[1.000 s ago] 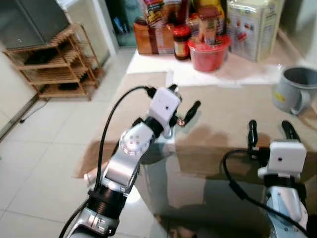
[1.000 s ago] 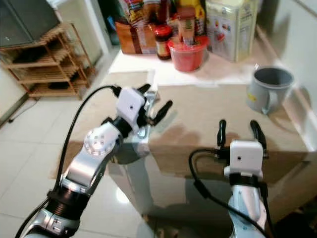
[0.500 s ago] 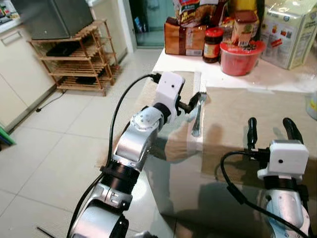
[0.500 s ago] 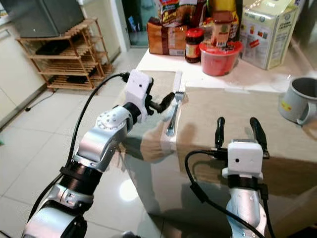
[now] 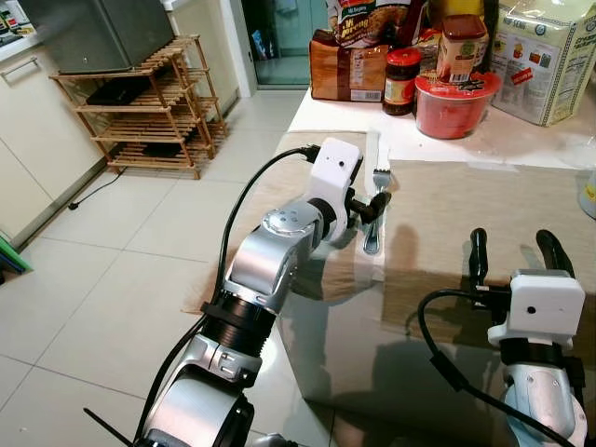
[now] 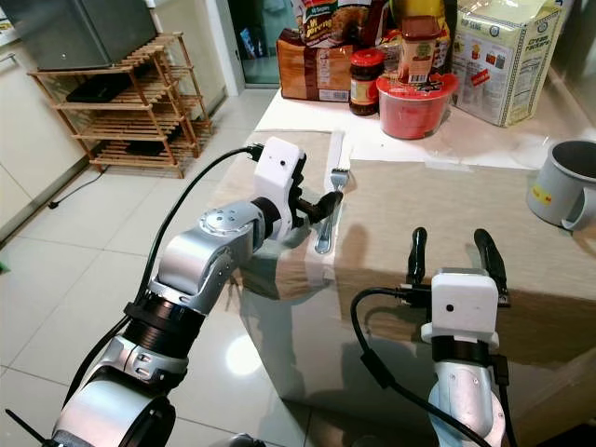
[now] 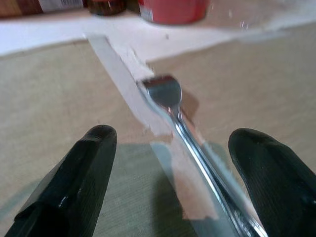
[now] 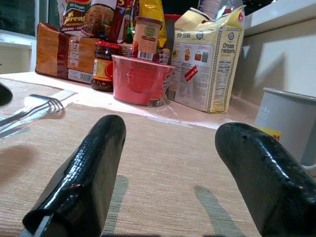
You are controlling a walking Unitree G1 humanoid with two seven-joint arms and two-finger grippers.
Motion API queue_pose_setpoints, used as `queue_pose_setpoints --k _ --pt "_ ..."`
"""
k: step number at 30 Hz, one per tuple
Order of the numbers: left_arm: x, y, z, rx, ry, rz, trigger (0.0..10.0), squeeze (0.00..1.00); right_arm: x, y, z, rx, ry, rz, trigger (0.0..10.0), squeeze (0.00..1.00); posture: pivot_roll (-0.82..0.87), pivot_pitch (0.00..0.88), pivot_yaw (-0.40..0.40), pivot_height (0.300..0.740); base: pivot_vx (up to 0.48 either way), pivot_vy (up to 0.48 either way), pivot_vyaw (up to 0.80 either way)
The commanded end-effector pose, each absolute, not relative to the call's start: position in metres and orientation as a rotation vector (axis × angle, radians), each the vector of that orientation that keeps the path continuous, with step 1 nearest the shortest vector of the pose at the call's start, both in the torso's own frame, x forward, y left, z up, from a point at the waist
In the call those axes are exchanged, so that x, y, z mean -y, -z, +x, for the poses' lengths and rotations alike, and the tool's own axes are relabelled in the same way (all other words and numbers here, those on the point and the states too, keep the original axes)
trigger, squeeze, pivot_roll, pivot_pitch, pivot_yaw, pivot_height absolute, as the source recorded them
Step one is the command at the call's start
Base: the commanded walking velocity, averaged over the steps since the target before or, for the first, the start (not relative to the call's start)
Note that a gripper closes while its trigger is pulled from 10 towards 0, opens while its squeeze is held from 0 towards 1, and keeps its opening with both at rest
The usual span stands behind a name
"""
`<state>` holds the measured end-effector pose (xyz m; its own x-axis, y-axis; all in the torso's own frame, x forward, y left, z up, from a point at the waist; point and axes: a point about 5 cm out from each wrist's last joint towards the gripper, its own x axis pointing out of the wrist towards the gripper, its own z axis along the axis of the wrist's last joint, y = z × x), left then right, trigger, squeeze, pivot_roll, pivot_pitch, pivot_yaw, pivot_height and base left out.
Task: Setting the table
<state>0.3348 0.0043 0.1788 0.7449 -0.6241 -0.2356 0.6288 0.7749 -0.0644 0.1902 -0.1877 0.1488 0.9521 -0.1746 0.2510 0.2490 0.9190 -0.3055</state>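
You have one fork (image 6: 328, 210) on the worktop (image 6: 438, 200), lying flat along the seam between two beige placemats (image 5: 484, 205), tines toward the groceries at the back. Your left gripper (image 5: 370, 207) sits low over the fork's handle with its two fingers spread apart; in the left wrist view the handle (image 7: 197, 153) runs between the fingers, touching neither. Your right gripper (image 6: 451, 256) hovers over the near placemat, well apart from the fork, its fingers also spread wide and holding nothing. One grey mug (image 6: 561, 194) stands at the right edge. At the back you can count one red bowl (image 5: 451, 100), one dark jar (image 5: 401, 80) and one cracker box (image 5: 542, 58).
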Motion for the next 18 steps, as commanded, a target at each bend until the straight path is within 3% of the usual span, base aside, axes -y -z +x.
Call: queue_pose_setpoints --k 1,18 --pt "0.0065 -0.1855 0.3344 -0.246 0.701 0.029 10.0 0.00 0.1851 -0.1519 0.1886 0.228 0.218 -0.345 10.0 0.00 -0.18 0.000 0.152 0.710 0.000 0.000 0.00" --pt "0.0062 -0.1918 0.3332 -0.439 0.800 0.032 10.0 0.00 0.1780 -0.1432 0.1881 0.203 0.237 -0.315 10.0 0.00 -0.15 0.000 0.204 0.710 0.000 0.000 0.00"
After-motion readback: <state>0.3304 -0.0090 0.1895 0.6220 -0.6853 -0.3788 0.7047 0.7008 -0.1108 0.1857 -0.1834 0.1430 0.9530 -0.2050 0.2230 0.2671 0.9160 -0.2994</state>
